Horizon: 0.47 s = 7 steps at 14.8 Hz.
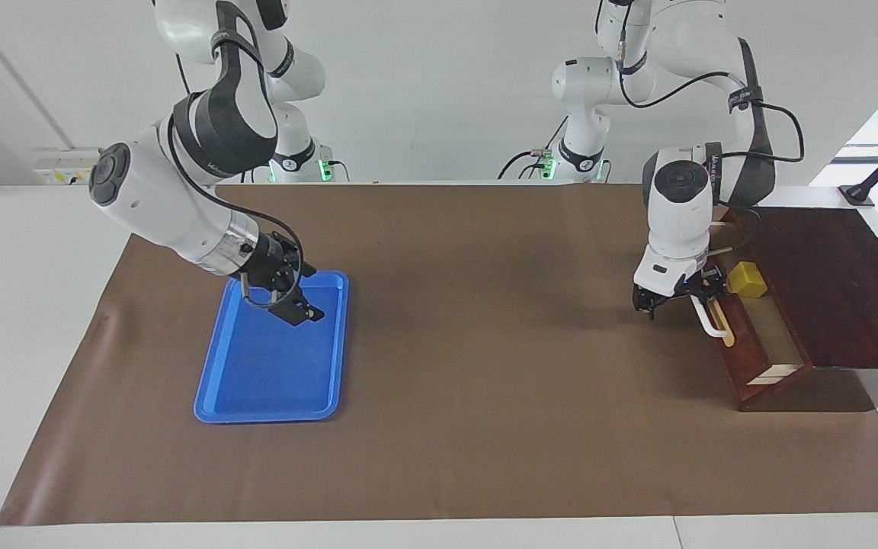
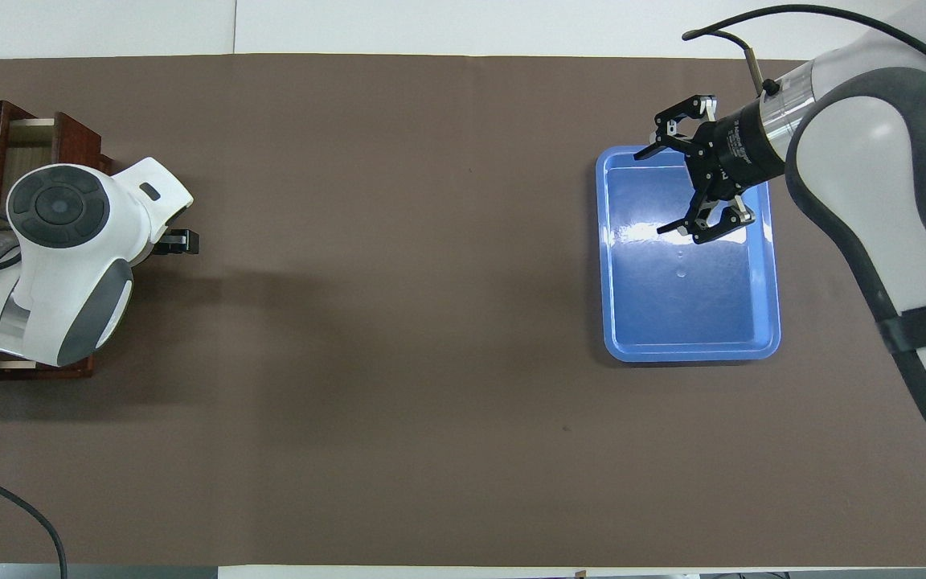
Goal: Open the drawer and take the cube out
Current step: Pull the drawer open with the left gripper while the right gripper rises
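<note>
The wide shallow drawer (image 1: 751, 343) with a dark reddish-brown wooden front stands partly open at the left arm's end of the table. It projects from a dark wooden cabinet (image 1: 835, 282) and shows a pale light-wood interior. A white bar handle (image 1: 707, 319) on a tan strip runs along the drawer front.

The small bright-yellow cube (image 1: 747, 279) lies inside the open drawer, on the pale floor, at the end of the compartment nearer to the robots. No gripper touches it.

The left gripper (image 1: 702, 293) is at the drawer front, at the end of the handle nearer to the robots. Its black fingers sit at the white bar. The left wrist housing covers the contact, so whether the fingers clasp the bar cannot be told from either view. In the overhead view only a black tip of this gripper (image 2: 178, 241) shows past the white wrist housing.

The right gripper (image 2: 664, 189) hangs over the flat blue rectangular plastic tray (image 2: 768, 322), above the part of it nearer to the robots. Its fingers are spread wide apart and hold nothing. In the facing view this gripper (image 1: 303, 309) is clear of the tray (image 1: 214, 381) surface.

A brown sheet (image 1: 485, 427) covers the table under the tray and the cabinet.
</note>
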{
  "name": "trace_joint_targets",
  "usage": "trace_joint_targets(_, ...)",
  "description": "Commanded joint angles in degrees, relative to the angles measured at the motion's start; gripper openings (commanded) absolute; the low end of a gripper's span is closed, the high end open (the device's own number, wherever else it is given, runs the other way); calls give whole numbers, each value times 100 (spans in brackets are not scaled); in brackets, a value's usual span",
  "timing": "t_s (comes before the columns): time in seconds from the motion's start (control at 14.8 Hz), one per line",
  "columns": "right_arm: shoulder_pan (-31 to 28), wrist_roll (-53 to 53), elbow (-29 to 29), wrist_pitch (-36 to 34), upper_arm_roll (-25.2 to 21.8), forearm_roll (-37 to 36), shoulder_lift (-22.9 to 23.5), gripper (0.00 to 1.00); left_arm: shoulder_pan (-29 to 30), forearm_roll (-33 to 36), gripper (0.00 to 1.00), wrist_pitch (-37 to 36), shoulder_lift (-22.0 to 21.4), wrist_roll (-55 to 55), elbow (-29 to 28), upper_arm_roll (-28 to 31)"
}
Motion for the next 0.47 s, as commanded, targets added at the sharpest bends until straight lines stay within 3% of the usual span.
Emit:
trace_joint_targets(0.0,209,443,815,-204,6,214,695,96,-392,-344,100,87,143,-525,58,-2)
trace_joint_targets(0.41,386,856,482,226,-3,1066,740,96,-666,-590,100,-1,134,-807,49,-2)
